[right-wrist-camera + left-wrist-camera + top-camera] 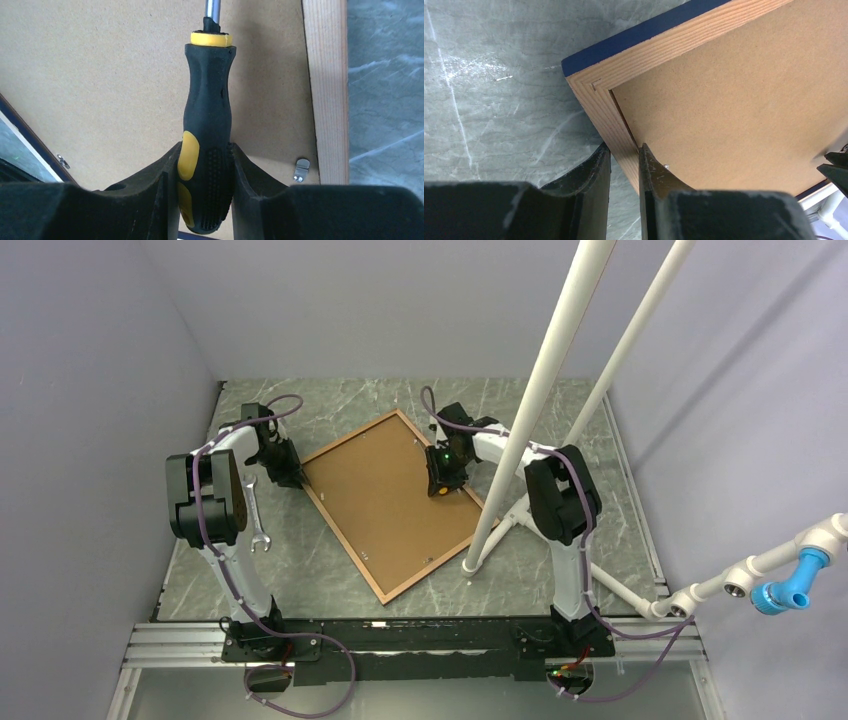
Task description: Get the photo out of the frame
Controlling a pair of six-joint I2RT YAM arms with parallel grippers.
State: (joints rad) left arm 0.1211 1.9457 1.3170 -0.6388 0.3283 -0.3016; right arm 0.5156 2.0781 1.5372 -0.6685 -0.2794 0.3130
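Note:
The frame (390,505) lies face down on the marble table, its brown backing board up and a light wood rim around it. The photo is hidden under the board. My left gripper (290,475) is at the frame's left corner. In the left wrist view it (624,150) is shut across the wood rim (624,60), one finger outside and one on the backing board (724,100). My right gripper (440,478) is over the frame's right edge, shut on a black-and-yellow screwdriver (207,115). The screwdriver's shaft points along the board.
A metal retaining clip (301,169) sits by the right rim and another (62,161) at the opposite edge. A wrench (255,520) lies on the table left of the frame. White pipes (545,380) cross the view, one footed beside the frame (470,565).

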